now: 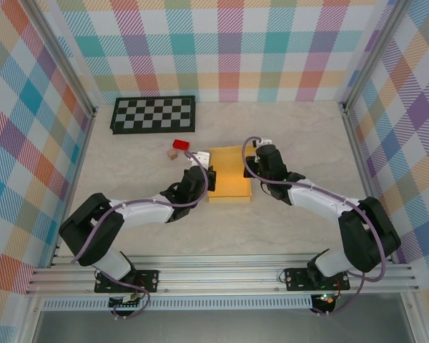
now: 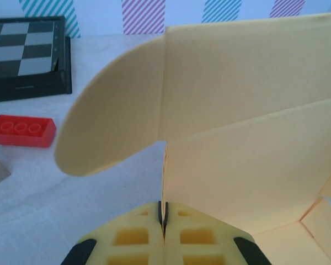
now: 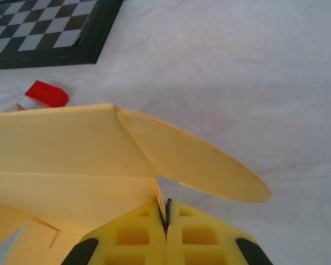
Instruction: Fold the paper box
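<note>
Both arms reach in from the near edge toward the middle of the table (image 1: pixel 129 164). The left gripper (image 2: pixel 163 216) is clamped on the thin left wall of the paper box (image 1: pixel 231 179), with the card squeezed between its fingers. The right gripper (image 3: pixel 166 214) does the same on the right wall, pinched tight on the cardboard. The box sits mid-table between them, walls lifted and a rounded flap sticking out at each side. Just past its far-left corner are a red block (image 1: pixel 181 145) and a tan cube (image 1: pixel 172 153), close together. The checkerboard (image 1: pixel 154 113) is farther back, near the wall.
</note>
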`<state>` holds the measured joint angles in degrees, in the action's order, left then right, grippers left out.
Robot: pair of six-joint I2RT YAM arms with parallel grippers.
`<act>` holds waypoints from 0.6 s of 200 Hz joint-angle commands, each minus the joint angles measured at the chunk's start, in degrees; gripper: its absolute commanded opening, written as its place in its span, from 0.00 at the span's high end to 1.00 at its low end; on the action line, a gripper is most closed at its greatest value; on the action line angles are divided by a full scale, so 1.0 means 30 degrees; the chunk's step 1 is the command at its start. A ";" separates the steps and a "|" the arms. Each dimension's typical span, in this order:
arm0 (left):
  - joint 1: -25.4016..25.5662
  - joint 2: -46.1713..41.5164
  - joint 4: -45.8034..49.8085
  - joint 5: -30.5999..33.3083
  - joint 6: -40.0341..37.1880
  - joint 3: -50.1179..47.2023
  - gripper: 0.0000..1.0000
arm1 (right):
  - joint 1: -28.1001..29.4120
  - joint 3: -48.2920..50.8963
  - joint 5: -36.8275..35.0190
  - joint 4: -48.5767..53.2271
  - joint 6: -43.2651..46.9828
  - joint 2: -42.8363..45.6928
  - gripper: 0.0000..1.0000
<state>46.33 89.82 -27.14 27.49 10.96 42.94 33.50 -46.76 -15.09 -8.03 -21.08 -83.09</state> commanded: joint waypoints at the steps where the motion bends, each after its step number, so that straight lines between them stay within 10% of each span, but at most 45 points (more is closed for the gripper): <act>1: 0.0374 0.0407 -0.1074 -0.0321 0.1965 0.0458 1.00 | 0.0340 0.0537 -0.0466 -0.0499 -0.1802 -0.0248 1.00; 120: 0.2141 0.0441 -0.5429 0.0209 0.3352 -0.3362 1.00 | 0.2880 0.3527 -0.2731 -0.3570 -0.2720 -0.0489 1.00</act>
<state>49.69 91.66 -36.01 30.04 21.30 35.73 39.48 -39.83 -24.64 -15.29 -26.81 -84.60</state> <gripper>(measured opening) 0.053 0.057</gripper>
